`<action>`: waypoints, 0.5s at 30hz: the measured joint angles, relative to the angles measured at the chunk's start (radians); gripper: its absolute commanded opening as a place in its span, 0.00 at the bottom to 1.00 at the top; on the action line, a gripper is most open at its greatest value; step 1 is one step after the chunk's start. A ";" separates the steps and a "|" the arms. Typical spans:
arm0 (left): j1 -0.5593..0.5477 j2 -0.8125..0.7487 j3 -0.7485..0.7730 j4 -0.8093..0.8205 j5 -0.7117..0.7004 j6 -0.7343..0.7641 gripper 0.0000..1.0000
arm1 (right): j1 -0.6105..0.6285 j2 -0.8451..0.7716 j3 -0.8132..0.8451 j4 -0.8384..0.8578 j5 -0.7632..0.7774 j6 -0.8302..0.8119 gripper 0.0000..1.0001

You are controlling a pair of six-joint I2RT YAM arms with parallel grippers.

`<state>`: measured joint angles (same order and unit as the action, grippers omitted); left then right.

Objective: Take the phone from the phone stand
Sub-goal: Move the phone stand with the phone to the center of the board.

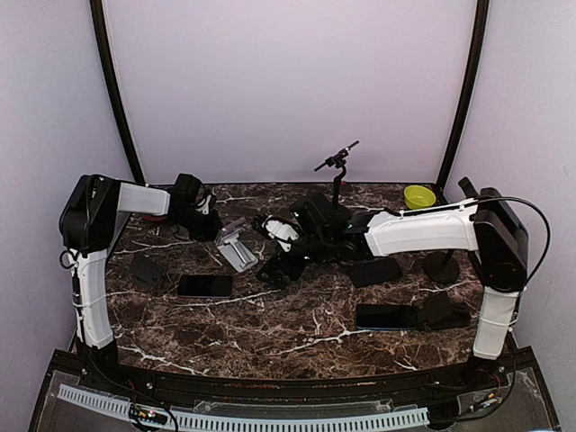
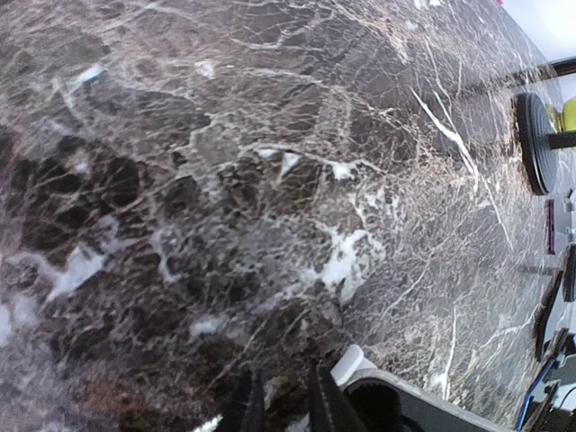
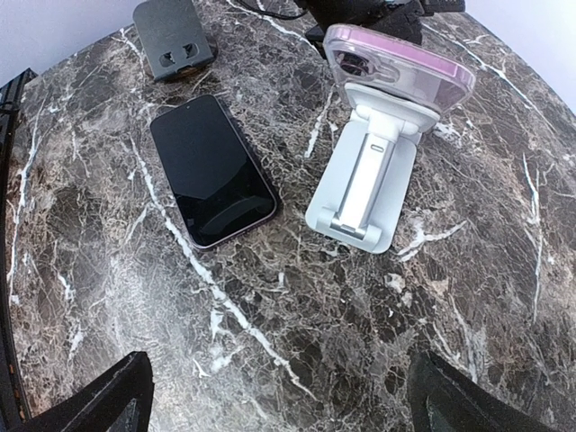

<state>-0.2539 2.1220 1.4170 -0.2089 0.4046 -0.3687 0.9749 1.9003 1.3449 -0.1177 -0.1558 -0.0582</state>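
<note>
Right claw (image 3: pixel 297 400) is hanging spread wide, open marble (image 3: pixel 270 306) lying between it and the stand (image 3: pixel 364 189) holding the phone (image 3: pixel 396 63); left claw (image 2: pixel 283 405): cannot tell.

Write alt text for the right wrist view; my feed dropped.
A pink-cased phone leans on a white stand at upper right, seen from behind. A black phone lies flat on the marble table to its left, and the open right gripper frames the bottom corners.
</note>
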 measured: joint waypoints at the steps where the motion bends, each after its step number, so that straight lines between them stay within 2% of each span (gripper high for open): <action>1: 0.000 -0.005 0.001 -0.005 -0.005 0.001 0.29 | -0.002 -0.001 -0.003 0.004 0.000 0.001 0.99; 8: 0.051 -0.108 0.002 -0.055 -0.016 0.030 0.65 | -0.014 -0.028 -0.026 0.018 0.000 0.004 0.99; 15: 0.098 -0.348 0.004 -0.081 -0.053 0.149 0.80 | -0.042 -0.079 -0.063 0.060 -0.004 0.006 0.99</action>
<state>-0.1555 1.7744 1.4208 -0.2901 0.3519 -0.2199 0.9333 1.8217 1.2819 -0.0582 -0.1600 -0.0517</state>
